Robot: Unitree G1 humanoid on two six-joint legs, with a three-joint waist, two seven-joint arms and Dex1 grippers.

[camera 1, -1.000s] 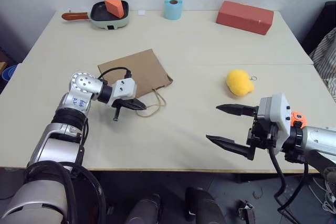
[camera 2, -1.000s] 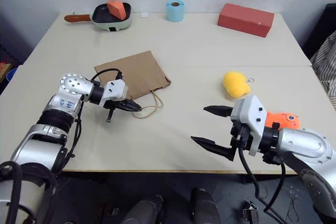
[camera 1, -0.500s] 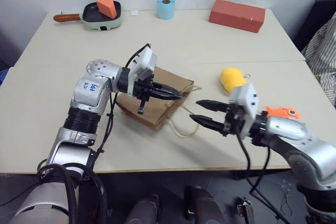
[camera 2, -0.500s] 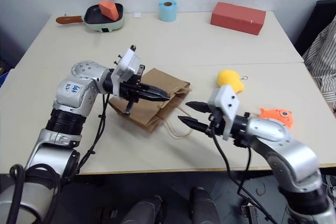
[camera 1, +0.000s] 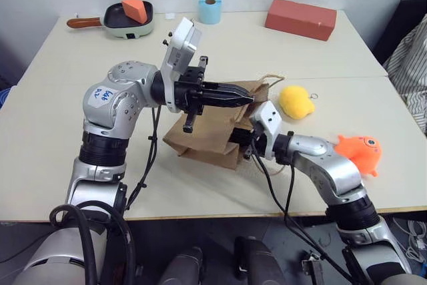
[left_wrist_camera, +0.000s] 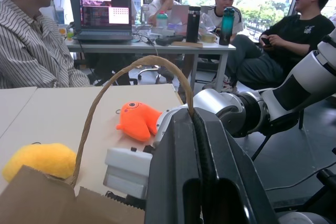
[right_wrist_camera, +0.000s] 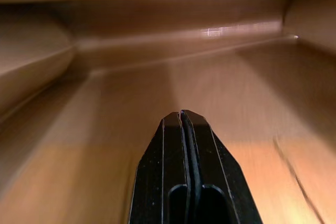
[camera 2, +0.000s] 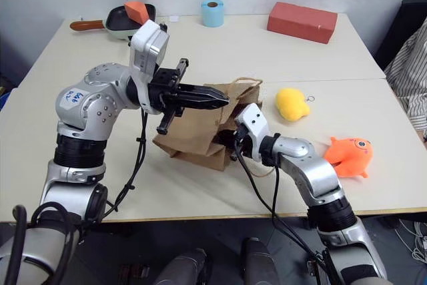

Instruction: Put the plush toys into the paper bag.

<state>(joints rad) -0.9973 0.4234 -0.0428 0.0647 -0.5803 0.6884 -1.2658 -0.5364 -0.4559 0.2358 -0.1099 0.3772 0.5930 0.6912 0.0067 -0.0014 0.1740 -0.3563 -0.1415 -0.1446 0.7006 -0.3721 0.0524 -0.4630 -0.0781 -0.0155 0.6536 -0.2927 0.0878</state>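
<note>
The brown paper bag (camera 1: 207,133) lies near the table's middle with its mouth end lifted off the surface. My left gripper (camera 1: 250,96) is shut on one of its twine handles (left_wrist_camera: 105,90), which loops up past the fingertips. My right gripper (right_wrist_camera: 181,115) is shut and empty, pushed inside the bag's mouth with brown paper walls around it. The yellow plush toy (camera 1: 295,101) sits on the table just right of the bag. The orange plush toy (camera 1: 358,152) lies farther right, beside my right forearm.
At the table's far edge stand a pan (camera 1: 127,21) holding an orange wedge block (camera 1: 135,9), a blue roll (camera 1: 209,9) and a red-brown brick (camera 1: 300,19). Striped cloth (camera 1: 410,65) is at the right edge. Several people sit at a desk (left_wrist_camera: 152,45) beyond the table.
My left gripper has risen and swung right, lifting the bag's mouth by the handle. My right gripper has shut and moved left and forward into the bag's mouth.
</note>
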